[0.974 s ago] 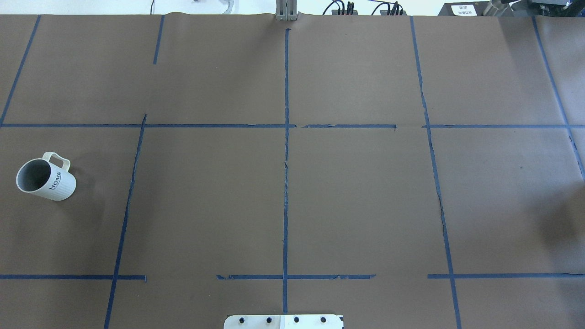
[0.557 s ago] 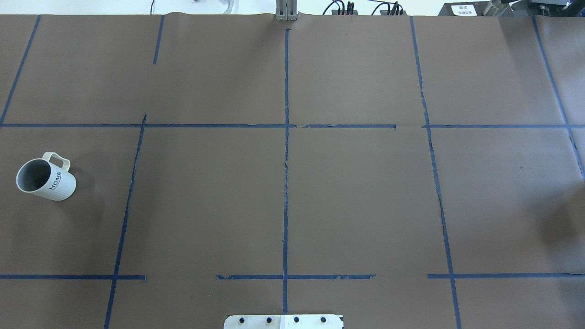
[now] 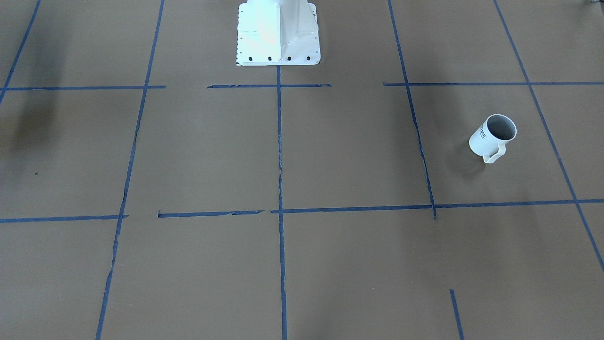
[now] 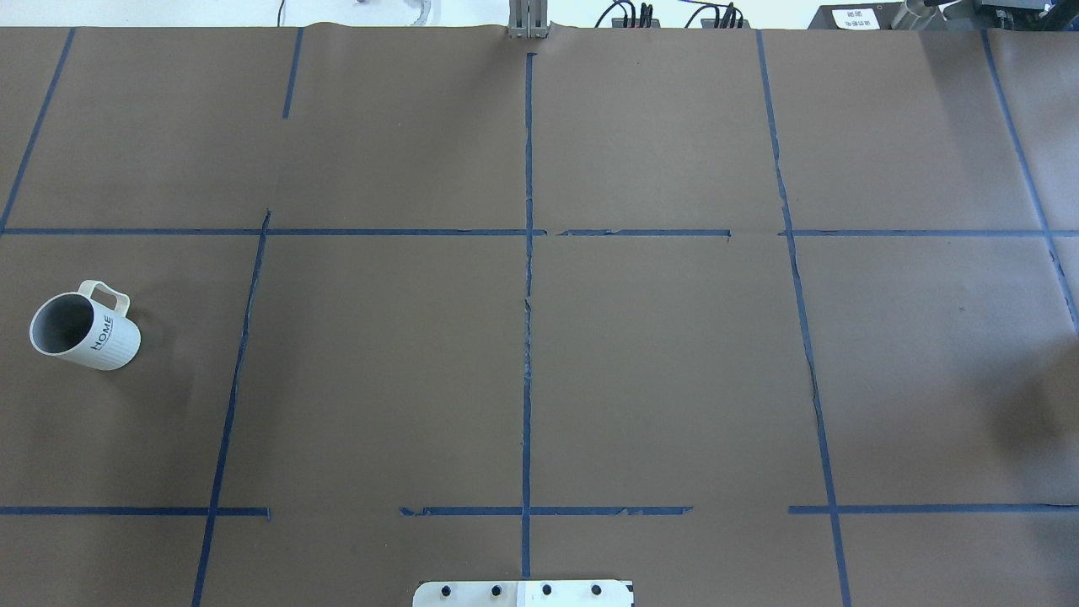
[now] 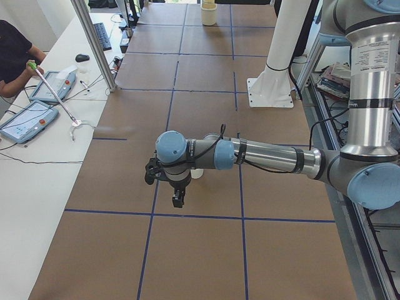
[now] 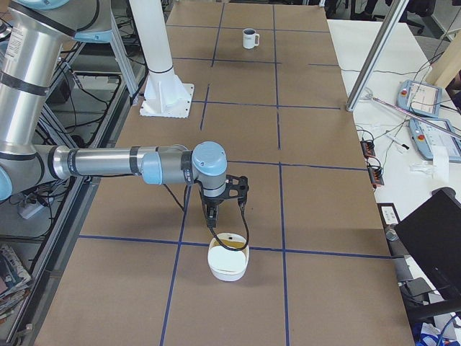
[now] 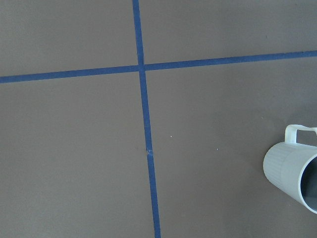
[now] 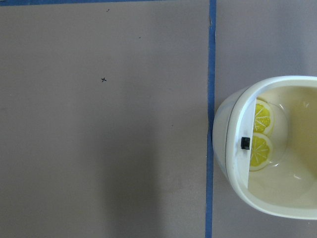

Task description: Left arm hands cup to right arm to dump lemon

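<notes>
The cup (image 4: 84, 330) is a white ribbed mug with "HOME" lettering. It stands upright on the brown table at the robot's left, handle away from the robot. It also shows in the front view (image 3: 492, 137), the right view (image 6: 250, 38) and the left wrist view (image 7: 292, 171). Only grey shows inside it; the lemon is not visible. My left gripper (image 5: 178, 199) points down, hovering beside the cup (image 5: 197, 174), which is mostly hidden behind it. My right gripper (image 6: 210, 220) points down just above a white bowl (image 6: 228, 261). I cannot tell whether either is open or shut.
The white bowl (image 8: 237, 148) holds two yellow citrus slices (image 8: 261, 134). The robot's white base (image 3: 278, 33) stands at the near table edge. Blue tape lines cross the table. A metal post (image 5: 94, 44) and operator tablets (image 5: 28, 119) stand at the far side.
</notes>
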Action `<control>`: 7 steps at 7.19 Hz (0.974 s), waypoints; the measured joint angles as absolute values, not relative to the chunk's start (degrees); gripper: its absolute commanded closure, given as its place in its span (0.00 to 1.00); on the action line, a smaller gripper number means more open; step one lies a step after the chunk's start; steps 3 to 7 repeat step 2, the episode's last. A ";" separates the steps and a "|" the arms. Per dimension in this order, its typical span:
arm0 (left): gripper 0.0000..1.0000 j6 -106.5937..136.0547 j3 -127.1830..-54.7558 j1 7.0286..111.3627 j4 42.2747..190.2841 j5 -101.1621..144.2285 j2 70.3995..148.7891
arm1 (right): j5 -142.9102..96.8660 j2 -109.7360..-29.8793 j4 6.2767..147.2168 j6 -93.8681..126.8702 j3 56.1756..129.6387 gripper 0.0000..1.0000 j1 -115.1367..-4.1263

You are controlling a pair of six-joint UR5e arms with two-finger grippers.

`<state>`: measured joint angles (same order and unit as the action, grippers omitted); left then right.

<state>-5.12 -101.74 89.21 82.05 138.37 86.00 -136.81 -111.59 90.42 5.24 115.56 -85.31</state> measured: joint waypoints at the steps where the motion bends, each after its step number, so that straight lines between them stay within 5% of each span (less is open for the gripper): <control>1: 0.00 -5.18 -101.84 89.34 82.07 138.28 86.20 | -136.59 -111.58 90.58 4.19 115.58 0.00 -85.15; 7: 0.00 -5.23 -101.90 89.47 82.06 138.21 86.46 | -136.48 -111.62 90.68 2.50 115.57 0.00 -85.05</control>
